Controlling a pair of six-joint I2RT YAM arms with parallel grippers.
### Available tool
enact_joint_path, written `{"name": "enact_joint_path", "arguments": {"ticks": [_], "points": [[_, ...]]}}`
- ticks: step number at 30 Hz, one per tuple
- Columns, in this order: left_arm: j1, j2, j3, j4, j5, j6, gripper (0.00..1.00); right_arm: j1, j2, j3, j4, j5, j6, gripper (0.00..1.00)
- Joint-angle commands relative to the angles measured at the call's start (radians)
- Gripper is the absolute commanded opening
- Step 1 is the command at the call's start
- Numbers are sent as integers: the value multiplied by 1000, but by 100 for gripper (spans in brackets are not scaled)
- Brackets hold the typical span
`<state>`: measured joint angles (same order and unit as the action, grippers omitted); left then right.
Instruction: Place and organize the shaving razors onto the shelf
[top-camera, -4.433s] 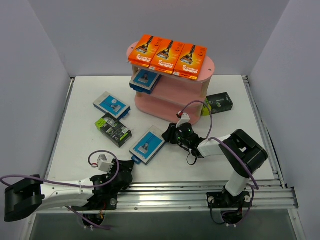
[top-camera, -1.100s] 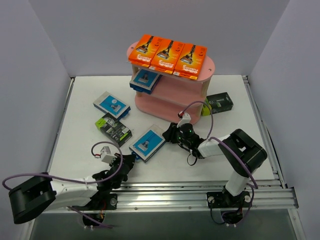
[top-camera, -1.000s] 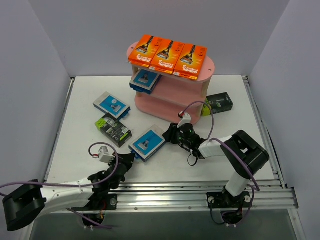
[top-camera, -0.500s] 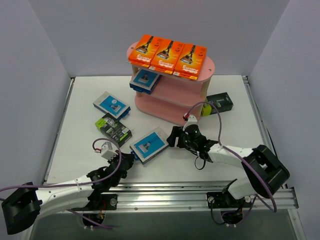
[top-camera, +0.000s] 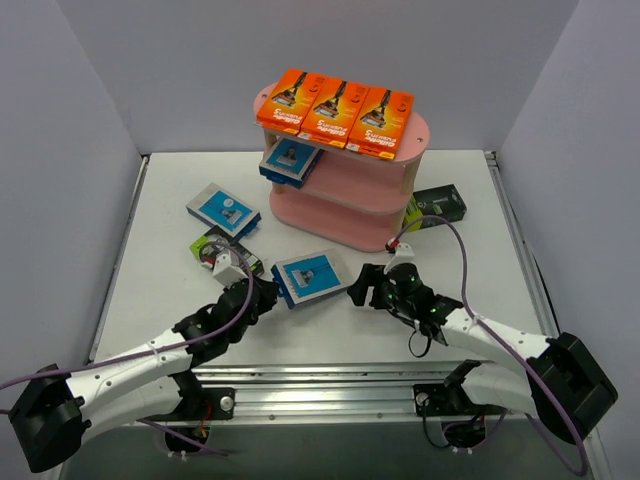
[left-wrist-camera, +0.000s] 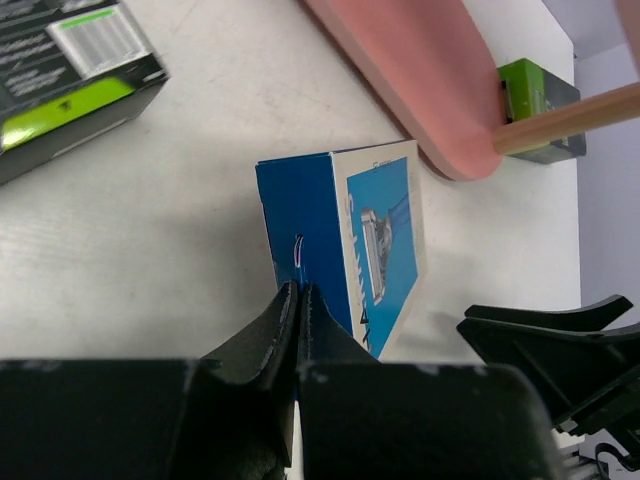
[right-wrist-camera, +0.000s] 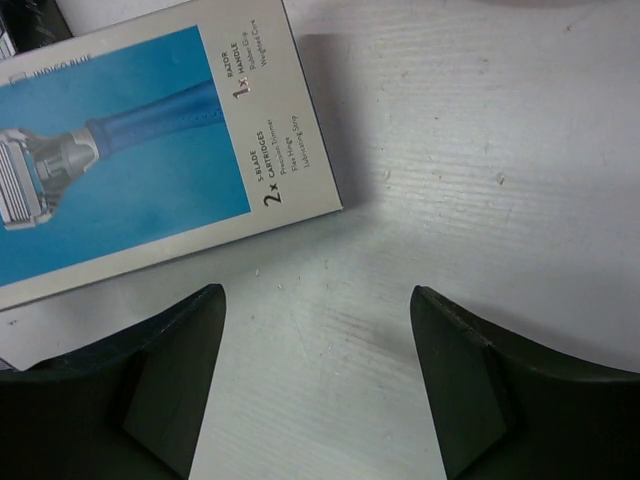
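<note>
Lifting the pack (left-wrist-camera: 370, 250) with the left pincer (left-wrist-camera: 298, 290) clenched, tips against its blue end just ahead (gripping it by the tab there). Hovering with the right pincer (right-wrist-camera: 315, 300) released and empty, pack corner just ahead to its left. Held up at a tilt, short of the shelf (top-camera: 340, 225) beyond both: blue-and-white, razor pictured, edges crisp.

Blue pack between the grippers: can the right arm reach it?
Probably yes: the open right gripper faces the blue pack across bare table; the shut left gripper is at its other end.
</note>
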<state>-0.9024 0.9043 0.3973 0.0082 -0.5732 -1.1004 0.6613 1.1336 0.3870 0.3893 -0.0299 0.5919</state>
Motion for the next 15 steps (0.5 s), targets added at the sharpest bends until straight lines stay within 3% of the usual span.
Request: {"name": "enact_joint_path", "arguments": {"ticks": [1, 9, 15], "points": [[20, 28, 123, -7, 81, 166, 2, 4, -72, -31, -32, 9, 42, 70], [69, 113, 345, -198, 209, 292, 2, 4, -135, -71, -49, 5, 55, 71], [91, 225, 627, -429, 288, 407, 2, 3, -181, -92, -56, 1, 62, 71]]}}
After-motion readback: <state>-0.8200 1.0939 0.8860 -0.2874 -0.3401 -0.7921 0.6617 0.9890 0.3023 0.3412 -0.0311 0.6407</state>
